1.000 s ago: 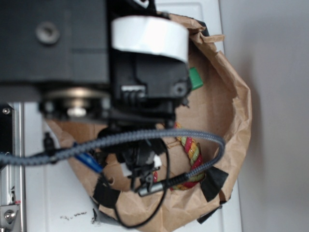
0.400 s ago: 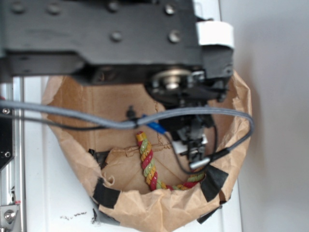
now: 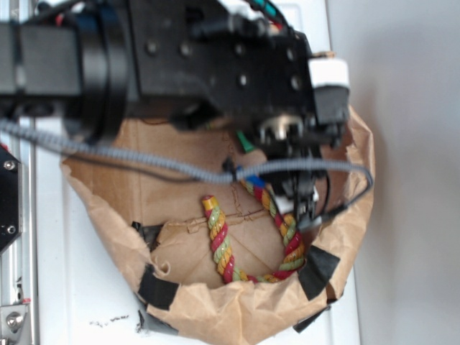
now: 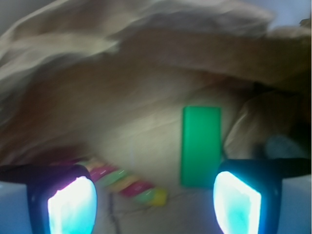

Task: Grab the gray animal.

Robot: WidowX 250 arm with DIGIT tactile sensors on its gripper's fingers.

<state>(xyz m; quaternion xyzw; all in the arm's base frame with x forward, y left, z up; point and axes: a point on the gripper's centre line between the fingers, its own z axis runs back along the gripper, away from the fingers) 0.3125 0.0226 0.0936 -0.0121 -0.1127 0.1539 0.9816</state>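
My tool (image 4: 155,197) hangs with its jaws spread wide and empty inside the crumpled brown paper bag (image 3: 345,215); I see the flat green rectangular block (image 4: 201,145) and the twisted red-yellow-green rope (image 3: 219,244), but only a blurry dark shape at the right that might be the gray animal (image 4: 282,146), so I risk pinching the block or bag wall

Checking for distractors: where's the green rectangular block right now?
Wrist view, right of centre: the green rectangular block lies on the brown paper bag floor ahead of the open gripper, with the red-yellow-green twisted rope to its left.
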